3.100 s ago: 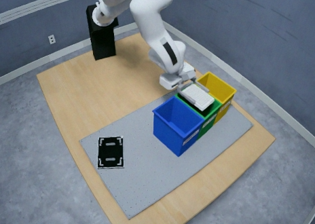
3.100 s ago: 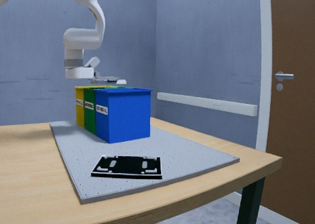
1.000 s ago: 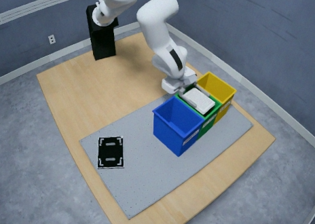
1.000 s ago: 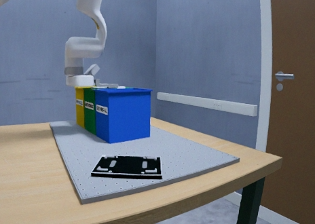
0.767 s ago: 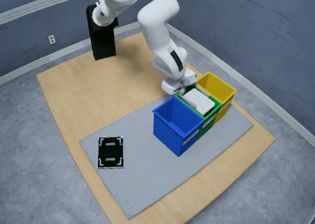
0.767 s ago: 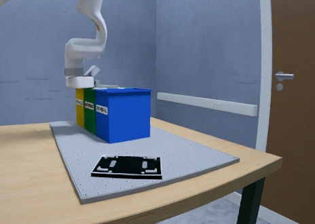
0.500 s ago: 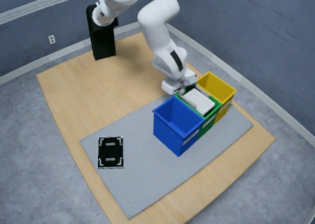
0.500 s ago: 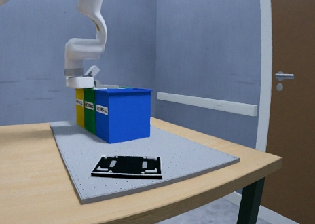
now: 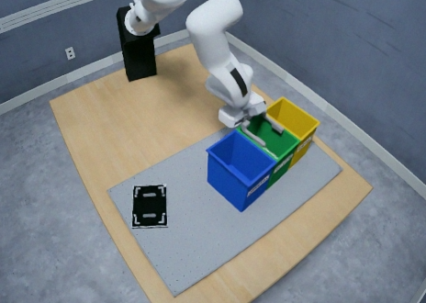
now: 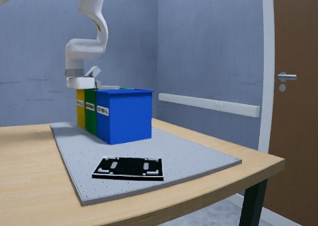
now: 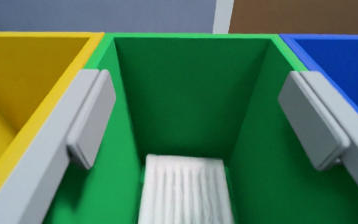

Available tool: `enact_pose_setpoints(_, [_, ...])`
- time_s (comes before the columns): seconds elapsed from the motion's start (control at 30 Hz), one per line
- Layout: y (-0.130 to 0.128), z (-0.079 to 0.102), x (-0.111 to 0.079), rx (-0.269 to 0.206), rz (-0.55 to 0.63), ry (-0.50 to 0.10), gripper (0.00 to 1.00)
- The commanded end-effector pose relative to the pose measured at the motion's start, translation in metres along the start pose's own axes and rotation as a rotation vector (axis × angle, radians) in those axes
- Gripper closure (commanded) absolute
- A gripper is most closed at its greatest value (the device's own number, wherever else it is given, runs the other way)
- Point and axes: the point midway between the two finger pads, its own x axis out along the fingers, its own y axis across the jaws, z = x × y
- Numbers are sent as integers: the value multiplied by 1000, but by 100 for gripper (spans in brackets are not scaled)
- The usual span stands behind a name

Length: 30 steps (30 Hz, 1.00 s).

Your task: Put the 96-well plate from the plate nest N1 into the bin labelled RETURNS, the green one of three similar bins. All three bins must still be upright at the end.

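The 96-well plate (image 11: 186,192) shows white and ribbed in the wrist view, down inside the green RETURNS bin (image 9: 275,178) (image 10: 90,119) (image 11: 190,90). It looks tipped up, and its lower part is out of view. My gripper (image 9: 272,137) (image 10: 113,88) (image 11: 202,120) is open at the green bin's mouth, one finger near each side wall, nothing between the fingers. The black plate nest N1 (image 9: 150,205) (image 10: 130,167) is empty. The green bin stands upright between the upright blue bin (image 9: 224,181) (image 10: 130,118) (image 11: 350,60) and yellow bin (image 9: 286,117) (image 10: 80,116) (image 11: 25,65).
The three bins stand close side by side on the grey perforated board (image 9: 197,250) (image 10: 202,159). The fingers are close to the rims shared with the blue and yellow bins. The arm's black base stand (image 9: 140,59) is at the back of the table.
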Motion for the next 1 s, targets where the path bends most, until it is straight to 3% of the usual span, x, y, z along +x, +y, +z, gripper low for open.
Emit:
enact_pose_setpoints(0.0, [0,1,1,1,0,-2,82])
enact_pose_setpoints(0.8, [0,1,1,1,0,-2,82])
enact_pose_setpoints(0.97, [0,9,1,1,0,-2,82])
